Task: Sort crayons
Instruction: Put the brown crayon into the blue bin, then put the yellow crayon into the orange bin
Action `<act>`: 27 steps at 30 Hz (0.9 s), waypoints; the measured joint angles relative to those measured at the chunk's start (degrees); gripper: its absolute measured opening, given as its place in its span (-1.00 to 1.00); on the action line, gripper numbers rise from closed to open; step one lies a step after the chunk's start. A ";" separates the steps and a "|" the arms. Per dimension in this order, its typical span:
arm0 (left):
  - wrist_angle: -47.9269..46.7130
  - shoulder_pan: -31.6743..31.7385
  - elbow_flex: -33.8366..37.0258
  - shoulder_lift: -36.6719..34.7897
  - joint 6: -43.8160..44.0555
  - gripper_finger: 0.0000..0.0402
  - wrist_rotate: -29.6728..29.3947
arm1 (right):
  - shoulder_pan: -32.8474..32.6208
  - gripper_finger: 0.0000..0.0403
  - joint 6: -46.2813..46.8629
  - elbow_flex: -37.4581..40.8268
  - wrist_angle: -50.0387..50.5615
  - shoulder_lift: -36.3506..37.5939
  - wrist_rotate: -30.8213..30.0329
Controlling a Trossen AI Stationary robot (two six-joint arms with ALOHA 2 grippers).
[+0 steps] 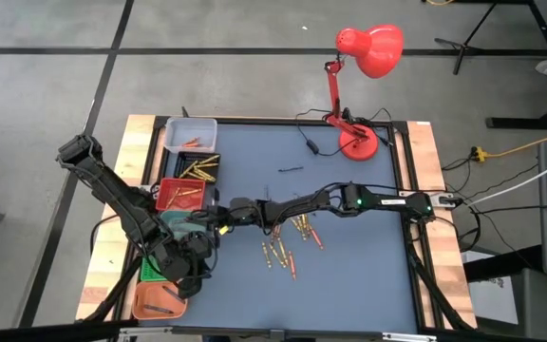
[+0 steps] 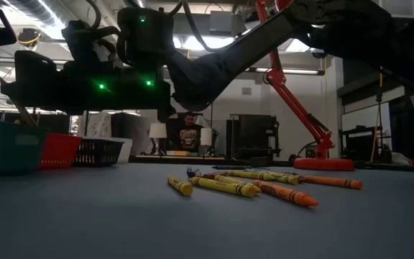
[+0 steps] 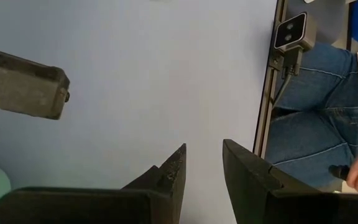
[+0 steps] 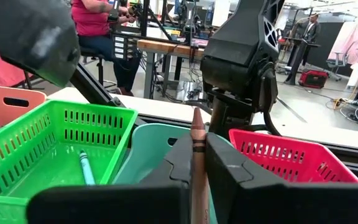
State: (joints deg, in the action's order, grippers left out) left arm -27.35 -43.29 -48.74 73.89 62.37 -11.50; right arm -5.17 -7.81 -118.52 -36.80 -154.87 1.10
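Observation:
My right gripper reaches from the table's right to the row of bins at the left edge and is shut on a brown crayon. It is over the near side of the teal bin in the high view. My left gripper is open and empty, hanging over bare table beside the green bin. A pile of orange, yellow and red crayons lies flat on the mat at mid-table and also shows in the low view. One blue crayon lies in the green bin. My right gripper pinches the brown crayon's shaft between its two fingers. The crayon lies along the fingers, and its end sticks out past the fingertips. The fingers come about level from the table's right side. The crayon is lifted clear, above the bins.
Bins stand in a row along the table's left edge: white, one with yellow crayons, red, teal, green, orange. A red desk lamp stands at the far right. A person's legs show past the near edge.

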 joint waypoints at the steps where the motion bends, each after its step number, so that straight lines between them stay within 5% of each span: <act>1: 0.00 0.00 -0.01 0.00 0.00 -0.56 -0.21 | 0.00 -0.80 -0.02 0.00 0.00 0.00 0.00; 8: 0.00 0.02 -0.01 0.00 -0.02 -0.56 -1.27 | -0.02 -0.50 0.00 0.00 0.87 0.00 -0.57; 16: 0.07 0.00 -0.01 -0.02 -0.02 -0.56 -2.56 | -0.07 -0.45 0.00 0.00 6.87 3.15 -0.57; 27: 3.00 0.05 -0.01 0.00 -8.62 -0.56 -7.79 | -0.07 -0.45 0.00 -0.09 45.17 15.29 -0.63</act>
State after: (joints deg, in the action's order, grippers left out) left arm -24.35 -43.24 -48.75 73.89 53.75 -19.29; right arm -5.23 -7.81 -118.61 8.37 -139.58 0.47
